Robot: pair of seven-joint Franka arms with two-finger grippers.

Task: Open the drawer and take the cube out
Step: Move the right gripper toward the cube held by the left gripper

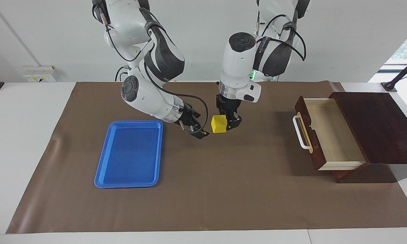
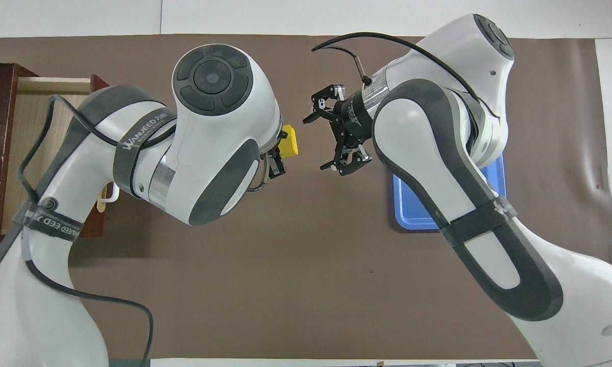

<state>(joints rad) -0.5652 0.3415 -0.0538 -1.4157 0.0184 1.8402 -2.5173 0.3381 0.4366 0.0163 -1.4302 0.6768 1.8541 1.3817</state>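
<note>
Handover step: cube [image 1: 219, 124] clamped in left gripper [image 1: 225, 124] fingers over mid-surface, well clear of open drawer [image 1: 325, 134]; right gripper [image 1: 199, 130] fingers apart beside it, needing to close in around cube.

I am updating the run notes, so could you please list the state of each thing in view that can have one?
drawer: pulled open, nothing visible inside.
cube: out of the drawer, held above the mat.
left gripper: shut on the cube.
right gripper: open, empty, just beside the cube.
tray: flat on the mat, empty.
</note>
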